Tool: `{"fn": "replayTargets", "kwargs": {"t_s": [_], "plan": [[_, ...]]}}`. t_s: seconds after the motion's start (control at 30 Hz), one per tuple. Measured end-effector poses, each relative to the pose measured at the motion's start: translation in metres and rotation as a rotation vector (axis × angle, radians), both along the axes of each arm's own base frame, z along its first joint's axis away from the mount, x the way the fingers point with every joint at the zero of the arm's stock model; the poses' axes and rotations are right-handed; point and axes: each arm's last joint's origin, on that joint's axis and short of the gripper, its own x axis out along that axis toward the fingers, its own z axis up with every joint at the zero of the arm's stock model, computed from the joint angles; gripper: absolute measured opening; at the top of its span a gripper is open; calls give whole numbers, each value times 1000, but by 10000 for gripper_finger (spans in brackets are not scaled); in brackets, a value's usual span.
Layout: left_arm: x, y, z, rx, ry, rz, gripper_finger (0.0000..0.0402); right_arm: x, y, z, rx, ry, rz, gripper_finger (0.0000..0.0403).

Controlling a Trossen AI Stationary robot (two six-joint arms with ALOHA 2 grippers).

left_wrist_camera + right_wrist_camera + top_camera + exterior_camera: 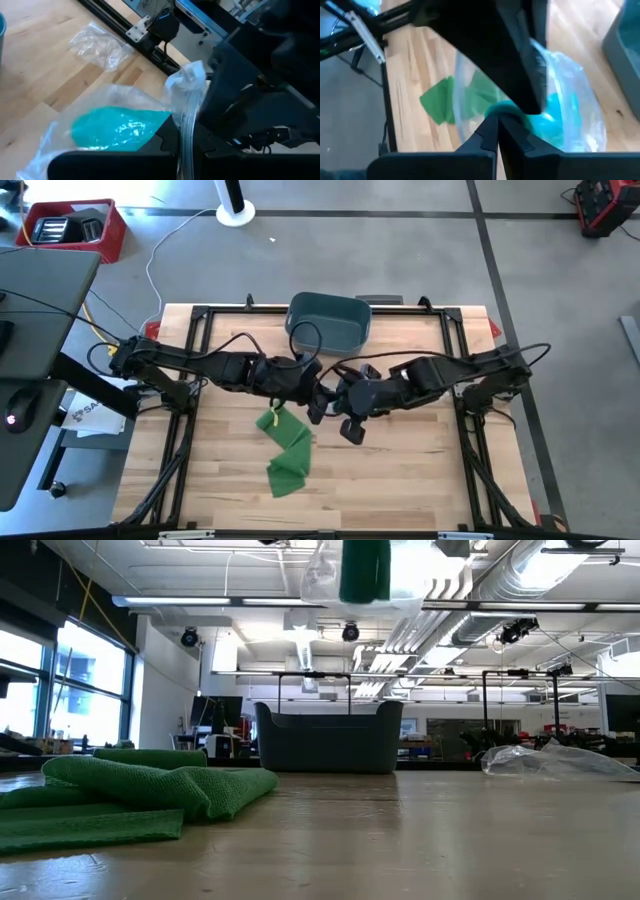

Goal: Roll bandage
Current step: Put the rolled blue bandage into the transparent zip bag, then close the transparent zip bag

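From above, the two dark arms meet over the middle of the wooden table (400, 470), and the left gripper (303, 383) and right gripper (325, 395) sit so close together that what lies between them cannot be made out there. The wrist views supply it: a clear, crinkled plastic bag (125, 107) with a teal roll of bandage (117, 131) inside, raised above the tabletop. In the right wrist view the right gripper's fingers (495, 131) are pressed together on the bag at the teal roll, and in the left wrist view the left gripper's closed fingers pinch the gathered, wrinkled neck of the bag. The low view shows only the bottom of the bag hanging at the top edge of the picture, well above the table, with neither gripper in sight. A green cloth (285, 450), soft and loosely folded into a long strip, lies flat on the boards in front of the grippers; in the low view it bulks large in the near left foreground. A dark, rounded-cornered bin (329, 320) stands at the far edge of the table, and a second crumpled clear wrapper (555, 760) lies on the boards, seen in the low and left wrist views only.
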Motion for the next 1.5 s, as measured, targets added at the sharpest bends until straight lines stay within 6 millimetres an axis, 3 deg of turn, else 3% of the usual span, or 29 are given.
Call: {"fn": "replayTargets", "kwargs": {"t_s": [0.13,0.37,0.5,0.67,0.8,1.0,1.1,1.2,1.33,1.5], "plan": [[-1,0,1,14,0,-7,0,-4,6,11,-16,-86,-18,6],[-1,0,1,18,6,-24,0,-42,11,49,-8,-245,-28,2],[-2,-2,0,30,10,-52,0,-54,10,57,263,-224,-100,3],[-2,-3,0,55,10,-53,0,-64,5,63,378,-173,-19,28],[-2,0,0,48,11,-36,0,-90,-4,63,276,-74,29,48],[-2,-5,0,35,9,-15,0,-142,-28,58,-47,127,-110,53],[-2,-5,0,43,8,-18,0,-170,-28,64,-120,14,-102,53],[-1,-1,1,5,-5,27,0,-198,-32,56,-124,-109,-165,53],[0,3,1,20,-10,85,0,-228,-42,25,-15,-159,-226,53],[1,9,1,15,-23,166,0,-232,-40,-13,208,-216,-200,53]]}}
